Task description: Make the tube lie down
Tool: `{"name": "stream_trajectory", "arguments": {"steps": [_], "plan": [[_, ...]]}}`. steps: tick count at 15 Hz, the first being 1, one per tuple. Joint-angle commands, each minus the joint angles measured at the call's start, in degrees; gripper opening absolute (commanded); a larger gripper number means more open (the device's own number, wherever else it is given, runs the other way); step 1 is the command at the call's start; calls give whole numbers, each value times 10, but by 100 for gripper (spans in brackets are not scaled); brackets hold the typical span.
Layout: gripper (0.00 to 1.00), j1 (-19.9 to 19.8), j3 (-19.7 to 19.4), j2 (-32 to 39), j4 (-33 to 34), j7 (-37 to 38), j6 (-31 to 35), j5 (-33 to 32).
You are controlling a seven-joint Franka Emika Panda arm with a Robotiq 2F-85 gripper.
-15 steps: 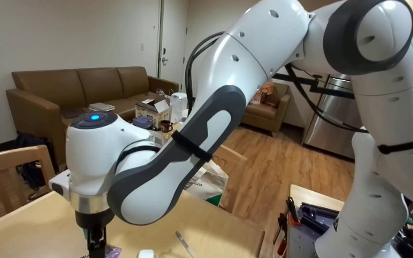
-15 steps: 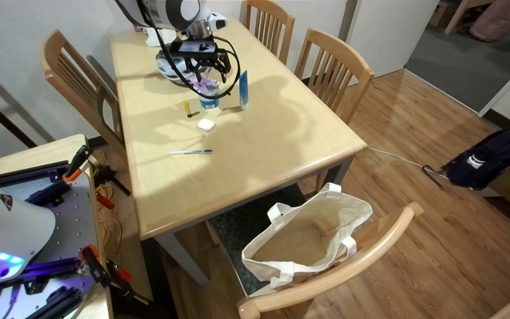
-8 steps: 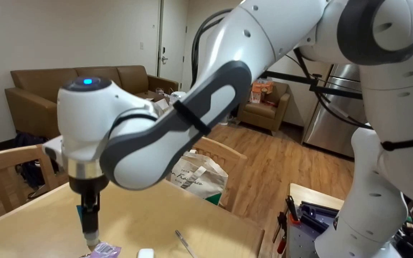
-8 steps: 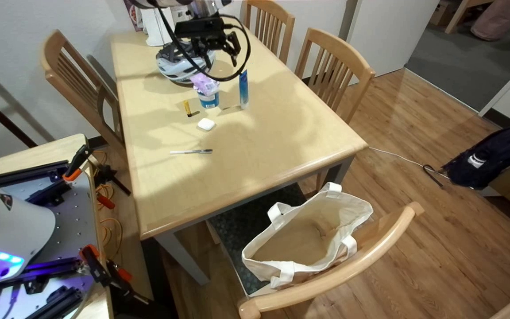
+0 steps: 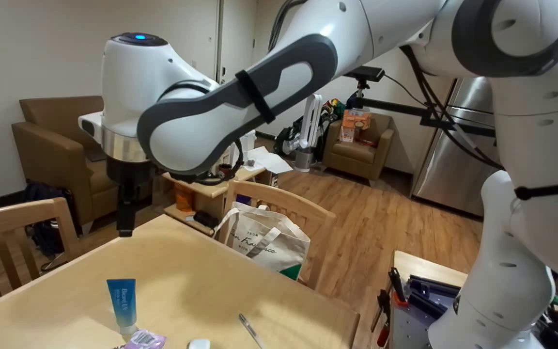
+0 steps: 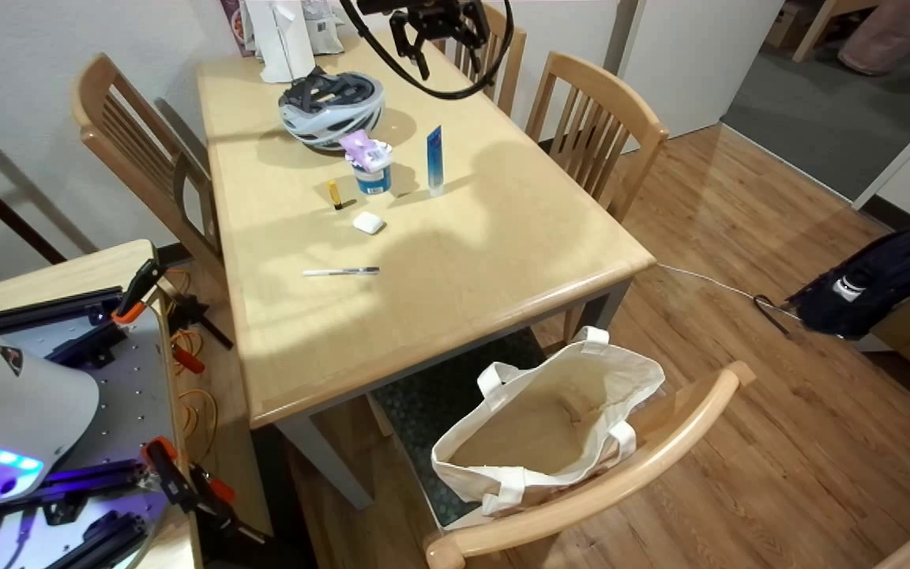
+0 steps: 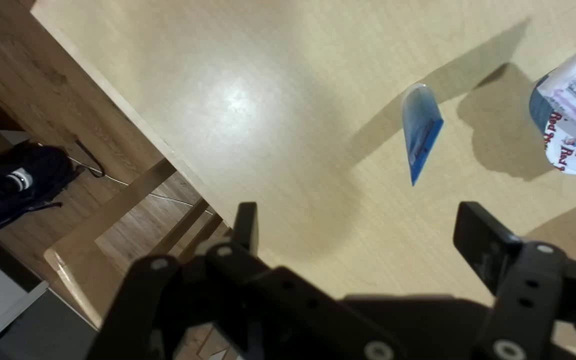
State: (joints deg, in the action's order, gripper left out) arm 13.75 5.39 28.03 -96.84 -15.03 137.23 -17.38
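In an exterior view, the tube (image 6: 434,162) stands on the surface (image 6: 494,261), right of the cup (image 6: 374,181); the helmet (image 6: 332,115) sits behind the cup, the pen (image 6: 341,271) lies in front.

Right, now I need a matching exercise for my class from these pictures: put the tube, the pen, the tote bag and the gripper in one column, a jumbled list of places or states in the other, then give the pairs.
Things
1) the tube
2) the pen
3) the tote bag
4) the gripper

Places and states
A) lying flat on the table
B) in the air, jaws apart, gripping nothing
C) standing on end on the table
D) resting on a chair

Right pairs: 1-C, 2-A, 3-D, 4-B
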Motion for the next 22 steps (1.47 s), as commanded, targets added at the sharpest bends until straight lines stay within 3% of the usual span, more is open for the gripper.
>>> {"name": "stream_trajectory", "arguments": {"steps": [1, 4, 7, 14, 22], "plan": [[100, -3, 8, 2, 2, 3, -3, -4], [100, -12, 16, 5, -4, -11, -8, 11], [100, -45, 44, 31, 0, -47, 11, 71], [100, -81, 64, 72, 39, -94, -20, 125], [100, -91, 83, 119, 182, -143, -168, 173]]}}
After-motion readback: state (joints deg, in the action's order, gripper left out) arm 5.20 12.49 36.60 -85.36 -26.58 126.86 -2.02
